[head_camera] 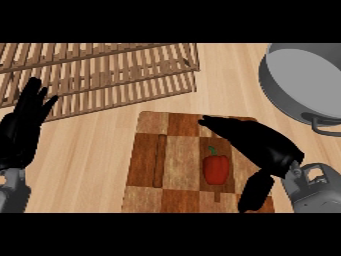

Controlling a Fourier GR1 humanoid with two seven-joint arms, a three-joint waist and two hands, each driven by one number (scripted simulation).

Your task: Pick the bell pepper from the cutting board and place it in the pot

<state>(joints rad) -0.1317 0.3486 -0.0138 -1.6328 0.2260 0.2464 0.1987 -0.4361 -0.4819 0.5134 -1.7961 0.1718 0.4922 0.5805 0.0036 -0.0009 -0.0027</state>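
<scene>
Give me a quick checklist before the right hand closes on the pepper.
1. Pepper lies on the board: ok.
2. Right hand open, fingers and thumb either side of the pepper: not ok, hand still to the right of it.
3. Hand touching the pepper: cannot tell.
4. Fingers curled round the pepper: not ok, not yet done.
5. Pot in view at upper right, opening up: ok.
6. Left hand open at the left, off the board: ok.
</scene>
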